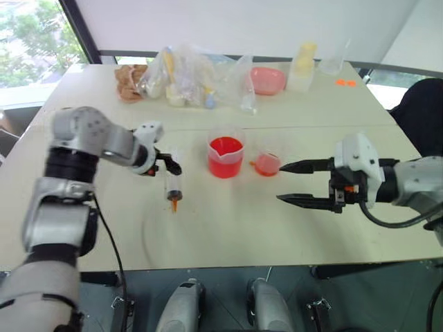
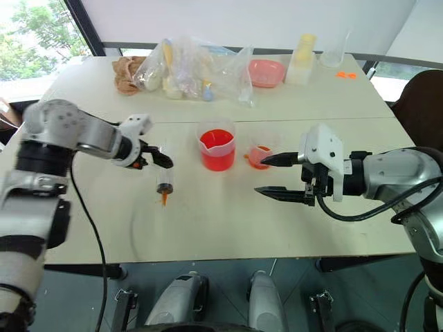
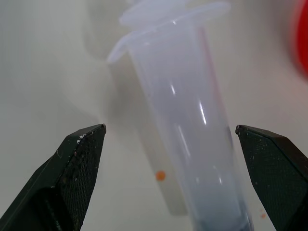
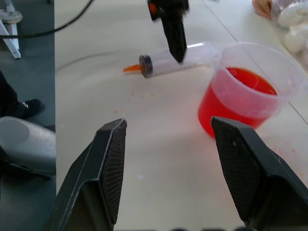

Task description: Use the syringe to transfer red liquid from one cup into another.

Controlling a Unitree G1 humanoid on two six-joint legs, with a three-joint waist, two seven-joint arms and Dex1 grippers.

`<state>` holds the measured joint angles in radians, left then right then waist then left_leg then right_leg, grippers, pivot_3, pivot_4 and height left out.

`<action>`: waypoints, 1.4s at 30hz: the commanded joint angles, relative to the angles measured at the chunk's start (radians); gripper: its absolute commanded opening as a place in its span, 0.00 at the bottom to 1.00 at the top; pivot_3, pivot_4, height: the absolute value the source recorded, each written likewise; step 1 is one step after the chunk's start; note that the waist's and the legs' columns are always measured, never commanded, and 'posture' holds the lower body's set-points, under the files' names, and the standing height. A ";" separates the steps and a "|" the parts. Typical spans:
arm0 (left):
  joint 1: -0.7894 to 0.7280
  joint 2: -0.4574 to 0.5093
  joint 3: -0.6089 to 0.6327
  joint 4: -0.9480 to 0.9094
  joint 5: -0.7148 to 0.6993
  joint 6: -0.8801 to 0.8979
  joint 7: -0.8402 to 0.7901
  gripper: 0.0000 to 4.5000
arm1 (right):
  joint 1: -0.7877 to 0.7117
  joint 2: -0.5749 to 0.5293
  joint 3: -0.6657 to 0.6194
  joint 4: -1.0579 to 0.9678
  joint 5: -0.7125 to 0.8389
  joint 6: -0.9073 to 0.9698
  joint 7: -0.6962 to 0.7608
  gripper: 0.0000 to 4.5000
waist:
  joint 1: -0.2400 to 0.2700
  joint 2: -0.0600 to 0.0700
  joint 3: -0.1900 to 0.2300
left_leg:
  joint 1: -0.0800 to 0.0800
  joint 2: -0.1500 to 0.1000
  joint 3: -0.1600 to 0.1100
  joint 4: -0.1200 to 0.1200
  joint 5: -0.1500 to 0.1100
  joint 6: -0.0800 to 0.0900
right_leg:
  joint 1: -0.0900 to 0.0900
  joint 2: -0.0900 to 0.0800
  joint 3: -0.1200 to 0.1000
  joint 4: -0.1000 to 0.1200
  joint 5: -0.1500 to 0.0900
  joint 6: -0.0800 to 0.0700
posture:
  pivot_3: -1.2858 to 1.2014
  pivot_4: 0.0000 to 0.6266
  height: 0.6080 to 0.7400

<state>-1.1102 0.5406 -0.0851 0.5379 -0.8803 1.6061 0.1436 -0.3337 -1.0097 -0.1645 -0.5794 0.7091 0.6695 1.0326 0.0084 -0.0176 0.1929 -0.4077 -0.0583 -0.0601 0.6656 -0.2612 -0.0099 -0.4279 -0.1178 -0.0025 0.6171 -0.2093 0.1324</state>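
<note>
The syringe lies flat on the table, its orange tip towards the front edge. My left gripper hangs open over the barrel, one finger on each side and neither touching it. The taller spouted cup stands in the middle of the table, about half full of red liquid. The smaller cup just to its right also holds some red liquid. My right gripper is open and empty, pointing left, to the right of the small cup.
Clear plastic bags of items, a pink bowl and clear containers sit along the table's far side. Small orange drops dot the tabletop near the syringe. A dark chair stands at the right.
</note>
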 commanded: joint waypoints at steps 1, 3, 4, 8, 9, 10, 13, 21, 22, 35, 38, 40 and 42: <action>-0.031 -0.066 0.086 0.056 0.116 -0.022 0.023 1.00 | -0.015 -0.002 -0.009 -0.020 -0.009 -0.022 -0.010 0.65 | 0.003 0.000 0.000 | 0.000 0.000 0.000 0.000 0.000 0.000 | 0.000 0.000 0.000 0.000 0.000 0.000 | 0.52 0.24 1.00; -0.042 -0.112 0.124 0.096 0.178 -0.062 0.028 1.00 | -0.008 -0.003 0.002 -0.017 -0.026 -0.026 -0.015 0.65 | 0.006 0.000 0.000 | 0.001 0.000 0.000 0.000 0.000 -0.001 | 0.000 0.000 0.000 0.000 0.000 0.000 | 0.52 0.24 1.00; -0.050 -0.129 0.144 0.123 0.211 -0.087 0.038 1.00 | -0.005 -0.003 0.007 -0.017 -0.034 -0.028 -0.017 0.65 | 0.008 0.000 -0.001 | 0.001 0.000 0.000 0.000 0.001 -0.001 | 0.001 0.000 0.000 0.000 0.000 0.000 | 0.52 0.24 1.00; -0.069 -0.168 0.178 0.179 0.312 -0.162 0.030 0.88 | -0.007 0.000 0.010 -0.019 -0.035 -0.019 -0.026 0.65 | 0.007 0.000 -0.001 | 0.001 -0.001 0.000 0.001 0.001 -0.002 | 0.003 0.000 0.000 0.000 0.001 0.001 | 0.52 0.24 1.00; -0.071 -0.177 0.187 0.181 0.327 -0.161 0.026 0.82 | -0.007 -0.001 0.009 -0.017 -0.036 -0.019 -0.027 0.65 | 0.006 0.000 -0.001 | 0.002 -0.001 0.000 0.001 0.001 -0.002 | 0.003 0.000 0.000 0.000 0.001 0.001 | 0.52 0.24 1.00; -0.072 -0.185 0.194 0.180 0.340 -0.156 0.020 0.74 | -0.008 -0.001 0.008 -0.016 -0.036 -0.018 -0.029 0.65 | 0.005 0.000 -0.001 | 0.002 0.000 0.000 0.001 0.001 -0.002 | 0.003 0.000 0.000 0.000 0.001 0.001 | 0.52 0.24 1.00; -0.072 -0.207 0.232 0.157 0.374 -0.124 0.015 0.50 | -0.011 -0.004 0.008 -0.013 -0.035 -0.015 -0.030 0.65 | 0.007 0.000 -0.001 | 0.002 0.000 0.000 0.001 0.001 -0.002 | 0.003 0.000 0.000 0.000 0.001 0.001 | 0.52 0.24 1.00; -0.177 -0.192 0.362 0.052 0.399 -0.053 -0.049 0.33 | -0.012 -0.016 -0.024 -0.003 -0.023 0.006 -0.036 0.65 | 0.004 -0.002 0.000 | 0.000 -0.001 -0.001 0.001 0.001 -0.002 | 0.001 0.000 0.000 0.000 0.002 0.002 | 0.52 0.24 1.00; -0.211 -0.178 0.361 0.041 0.383 -0.055 -0.091 0.33 | -0.014 -0.016 -0.038 0.002 -0.014 0.011 -0.039 0.65 | 0.005 -0.004 0.001 | -0.001 -0.001 -0.001 0.001 0.001 -0.002 | 0.000 0.000 0.000 0.000 0.002 0.002 | 0.52 0.24 1.00; -0.203 -0.151 0.275 -0.292 0.256 -0.590 -0.721 0.33 | -0.254 0.052 -0.111 0.248 -0.135 -0.137 -0.193 0.65 | 0.001 -0.001 0.001 | 0.000 0.001 0.002 -0.001 0.004 -0.008 | 0.000 0.000 0.001 -0.002 0.002 0.002 | 0.52 0.24 1.00; -0.165 -0.154 0.227 -0.309 0.268 -0.703 -0.836 0.33 | -0.328 0.091 -0.089 0.298 -0.200 -0.206 -0.250 0.65 | -0.001 -0.002 0.001 | -0.001 0.001 0.002 -0.001 0.004 -0.007 | -0.001 0.000 0.001 -0.002 0.002 0.001 | 0.52 0.24 1.00; -0.139 -0.153 0.184 -0.296 0.298 -0.782 -0.894 0.33 | -0.367 0.115 -0.071 0.329 -0.243 -0.255 -0.274 0.65 | -0.001 -0.002 0.001 | -0.001 0.001 0.003 -0.001 0.004 -0.007 | -0.001 0.000 0.001 -0.003 0.002 0.001 | 0.52 0.24 1.00; -0.109 -0.151 0.144 -0.286 0.333 -0.860 -0.945 0.33 | -0.396 0.137 -0.050 0.355 -0.285 -0.300 -0.295 0.65 | 0.000 -0.002 0.001 | -0.001 0.001 0.003 -0.001 0.004 -0.007 | -0.001 0.000 0.001 -0.003 0.002 0.001 | 0.52 0.24 1.00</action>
<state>-1.2381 0.3832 0.0884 0.2706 -0.5798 0.8320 -0.7476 -0.6973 -0.8802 -0.2118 -0.2290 0.4640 0.4248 0.7620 0.0081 -0.0192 0.1942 -0.4086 -0.0578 -0.0568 0.6647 -0.2571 -0.0169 -0.4288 -0.1175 -0.0014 0.6142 -0.2072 0.1338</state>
